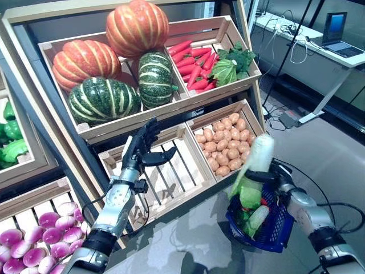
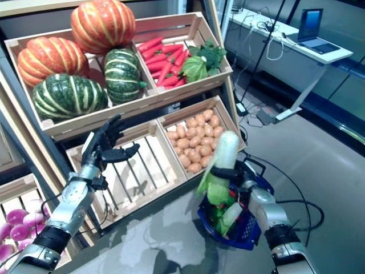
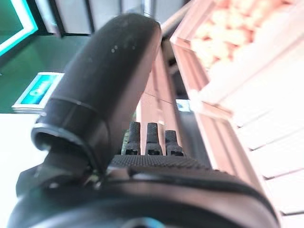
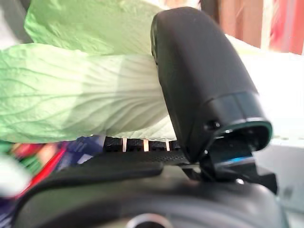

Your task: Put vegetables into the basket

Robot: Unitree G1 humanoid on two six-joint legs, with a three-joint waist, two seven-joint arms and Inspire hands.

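- While the wooden produce stand (image 1: pixel 188 103) fills most of the head views, its upper crates hold 4 pumpkins (image 1: pixel 137 25), 2 orange and 2 dark green, beside red carrots (image 1: pixel 193 63) and a leafy green vegetable (image 1: pixel 231 65).
- Below them sit an empty slatted crate (image 1: pixel 165 171) and a crate of small potatoes (image 1: pixel 225 145); purple-and-white turnips (image 1: pixel 34 240) lie at the lower left.
- Low on the right, a blue basket (image 1: pixel 274 228) already holds green, white and red vegetables and stands beside the produce stand.
- Standing upright over the basket is a napa cabbage (image 1: pixel 258 157), pale stalk end up, leaves drooping toward the basket.
- Robot's right hand (image 1: pixel 272 176) has fingers and thumb curled round the cabbage's middle.
- Robot's left hand (image 1: pixel 142 149) hovers before the empty crate, fingers spread and straight, holding nothing.
- Risk, as I judge it: the tall cabbage could tip over the basket's rim to the floor if released this high.
- Its loose leaves might also catch on the rim or the vegetables already inside.
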